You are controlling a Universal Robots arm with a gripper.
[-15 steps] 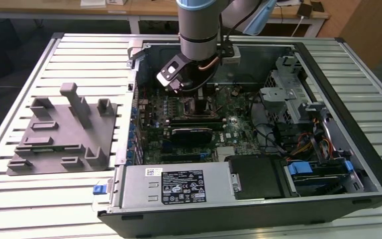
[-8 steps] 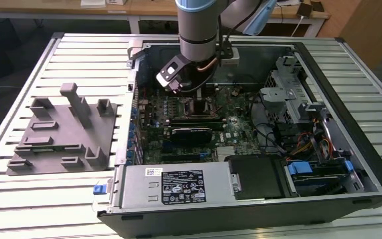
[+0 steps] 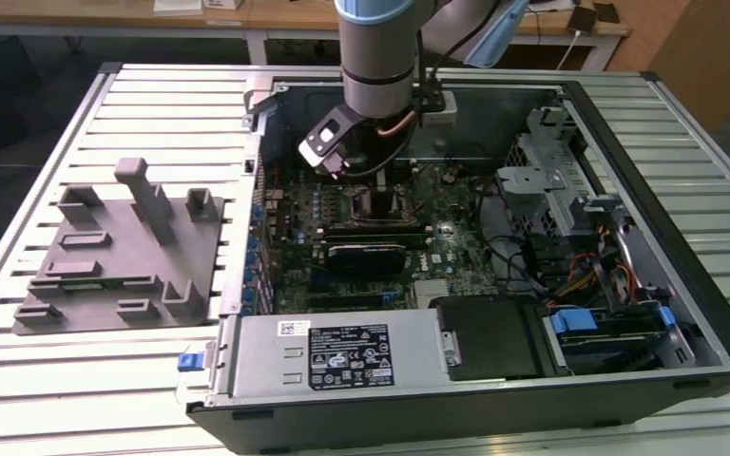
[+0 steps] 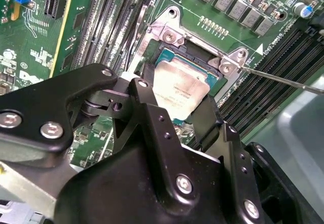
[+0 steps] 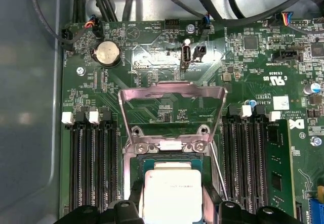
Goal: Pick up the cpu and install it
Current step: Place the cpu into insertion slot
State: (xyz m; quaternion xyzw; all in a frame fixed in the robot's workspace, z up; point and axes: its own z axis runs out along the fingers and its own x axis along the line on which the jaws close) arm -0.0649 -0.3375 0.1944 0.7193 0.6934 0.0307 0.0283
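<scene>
While the jaws clasp the cpu (image 4: 179, 90) by two opposite edges, it is directly over the open socket (image 5: 169, 160), whose metal bracket (image 5: 172, 86) stands raised, on the green motherboard (image 5: 152, 57) inside the computer case (image 3: 467, 418) lying open on the slatted tabletop (image 3: 86, 389).

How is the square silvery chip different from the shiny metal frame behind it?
The silvery-grey square cpu is solid with a flat top; the shiny metal frame is hollow in the middle. The jaws of the black gripper hold the cpu; the frame stands swung open. Both are silvery and squarish.
</scene>
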